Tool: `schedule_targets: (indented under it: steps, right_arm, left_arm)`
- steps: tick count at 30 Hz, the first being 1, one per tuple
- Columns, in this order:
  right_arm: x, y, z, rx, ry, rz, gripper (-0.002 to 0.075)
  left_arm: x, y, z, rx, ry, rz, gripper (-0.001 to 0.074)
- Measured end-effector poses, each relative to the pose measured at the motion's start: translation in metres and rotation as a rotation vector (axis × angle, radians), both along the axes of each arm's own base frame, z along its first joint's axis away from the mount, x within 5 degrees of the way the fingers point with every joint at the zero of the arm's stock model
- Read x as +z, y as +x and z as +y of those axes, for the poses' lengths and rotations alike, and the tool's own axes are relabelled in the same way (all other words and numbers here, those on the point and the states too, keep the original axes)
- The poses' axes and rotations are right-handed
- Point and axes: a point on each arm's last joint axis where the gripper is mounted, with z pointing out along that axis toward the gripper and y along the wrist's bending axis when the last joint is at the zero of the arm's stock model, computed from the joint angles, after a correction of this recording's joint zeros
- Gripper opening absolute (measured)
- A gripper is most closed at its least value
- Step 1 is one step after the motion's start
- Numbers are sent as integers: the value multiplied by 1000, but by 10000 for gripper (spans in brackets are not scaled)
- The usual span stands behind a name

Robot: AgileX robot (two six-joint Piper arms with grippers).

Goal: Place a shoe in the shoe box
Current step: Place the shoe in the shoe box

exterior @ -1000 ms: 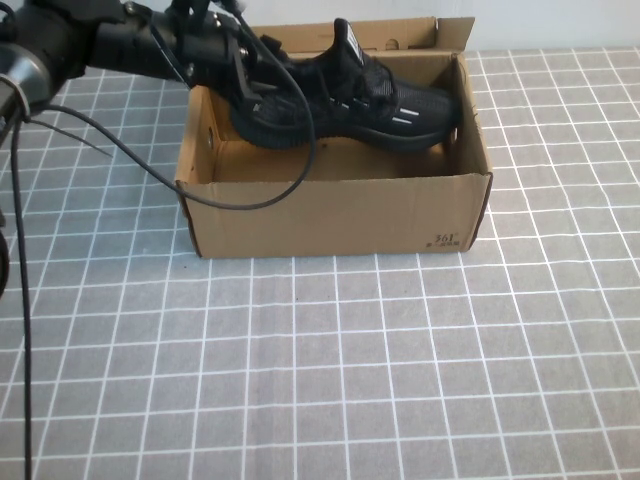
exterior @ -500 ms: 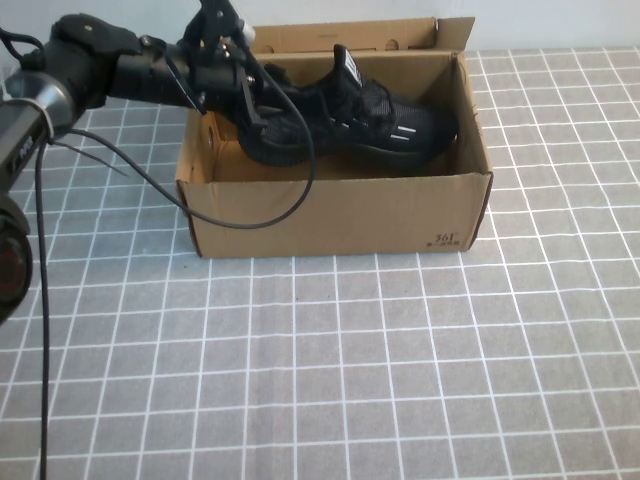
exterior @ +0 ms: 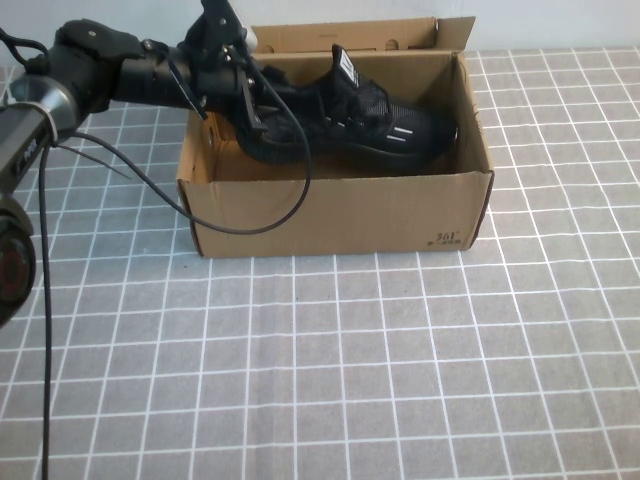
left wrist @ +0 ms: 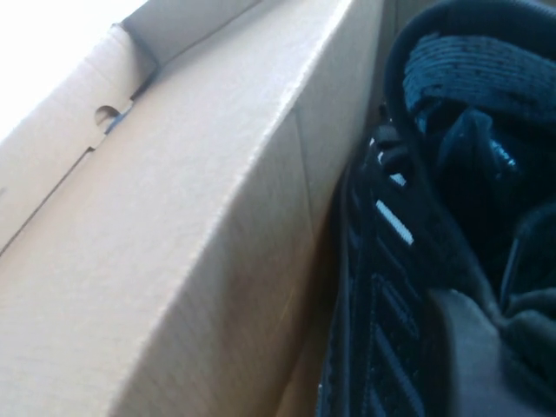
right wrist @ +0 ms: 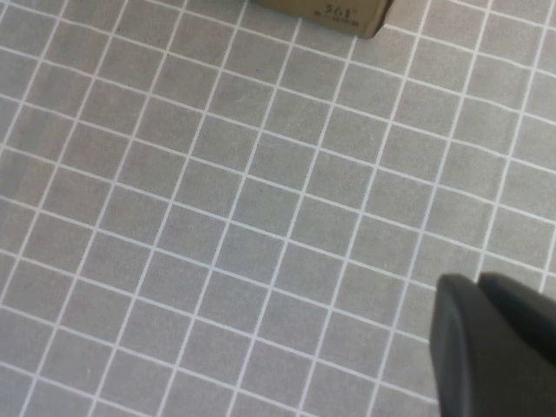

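Note:
The black knit shoe [exterior: 365, 125] sits tilted inside the brown cardboard shoe box [exterior: 330, 215], toe low near the right wall and heel raised at the left. My left gripper [exterior: 258, 118] reaches over the box's left wall and is shut on the shoe's heel. In the left wrist view the shoe's ridged side [left wrist: 391, 287] lies right against the box's inner wall [left wrist: 217, 261], with one finger [left wrist: 469, 356] pressed on the heel. My right gripper [right wrist: 488, 300] hovers shut and empty over the gridded table, away from the box.
The box's flap lid [exterior: 350, 35] stands open at the back. A black cable [exterior: 250, 215] from the left arm drapes over the box's front left. A "361" corner of the box [right wrist: 334, 10] shows in the right wrist view. Grey gridded mat [exterior: 330, 370] covers the table.
The left arm has lowered the shoe deeper into the box and shifted it slightly toward the box's front; the toe now rests lower near the right wall.

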Motion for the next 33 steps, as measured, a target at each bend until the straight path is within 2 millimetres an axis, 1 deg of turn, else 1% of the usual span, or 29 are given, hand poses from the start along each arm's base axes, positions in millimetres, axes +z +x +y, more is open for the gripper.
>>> schedule_targets:
  steps: [2,3,4,7,10,13,17,19,21,23,25,29,31,33]
  right_arm:
    - [0,0,0,1,3,2,-16]
    - [0,0,0,2,5,3,-16]
    - [0,-1,1,4,10,6,-16]
    - [0,-1,2,8,20,12,-16]
    - [0,-1,2,8,21,13,-16]
    - [0,-1,2,9,22,14,-16]
    - [0,-1,2,9,23,14,-16]
    - [0,-1,2,9,23,14,-16]
    - [0,-1,2,9,22,16,-16]
    - [0,-1,2,9,22,16,-16]
    - [0,-1,2,8,20,14,-16]
    - [0,1,-3,-21,-24,-14,-16]
    - [0,3,-5,-48,-40,-26,-16]
    - [1,3,-6,-60,-39,-27,-16]
  left_arm:
    - [0,1,0,14,-3,-6,51]
    - [1,2,1,27,-5,-13,71]
    - [1,4,1,42,-8,-20,102]
    - [3,7,3,84,-13,-39,223]
    - [5,10,5,108,-22,-52,302]
    - [6,10,5,118,-33,-45,328]
    - [6,12,6,170,-71,8,336]
    - [11,11,7,203,-89,40,337]
    - [21,8,8,243,-112,90,332]
    - [35,4,11,300,-136,151,302]
    - [51,-3,14,355,-155,216,243]
    - [88,-23,18,399,-150,281,78]
    - [101,-33,19,384,-145,302,36]
    - [112,-45,18,345,-133,343,15]
